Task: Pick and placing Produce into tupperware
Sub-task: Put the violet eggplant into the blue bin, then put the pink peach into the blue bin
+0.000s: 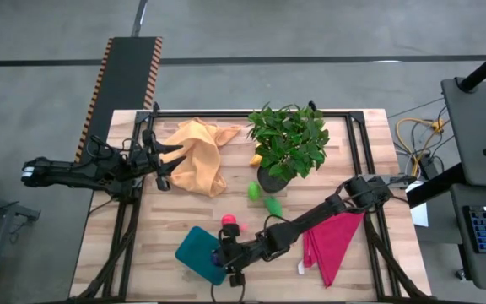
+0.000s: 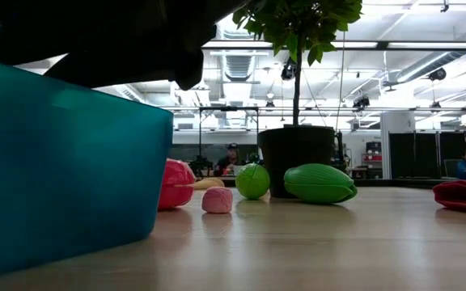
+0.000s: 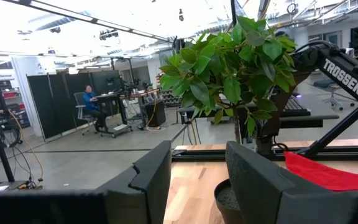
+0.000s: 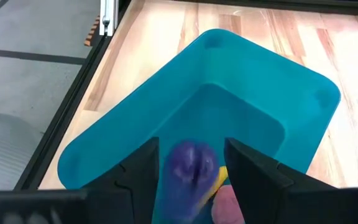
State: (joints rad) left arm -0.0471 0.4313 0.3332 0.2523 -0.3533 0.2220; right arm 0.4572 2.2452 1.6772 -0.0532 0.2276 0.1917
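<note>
A teal rectangular plastic tub [image 1: 195, 251] sat at the lower centre of the overhead frame, with a purple toy fruit [image 4: 189, 168] in it. Right of it lay a magenta cloth [image 1: 333, 239]; above stood a leafy potted plant [image 1: 287, 143], an orange-yellow cloth [image 1: 197, 155] to its left.

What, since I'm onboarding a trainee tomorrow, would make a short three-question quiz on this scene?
1. Which gripper is over the tub? A: left gripper. B: right gripper.
2. True or false: the tub lies on the magenta cloth.
3. What colour is the piece at that gripper?
Key: 1 B; 2 false, it sits on bare wood; 3 purple.
</note>
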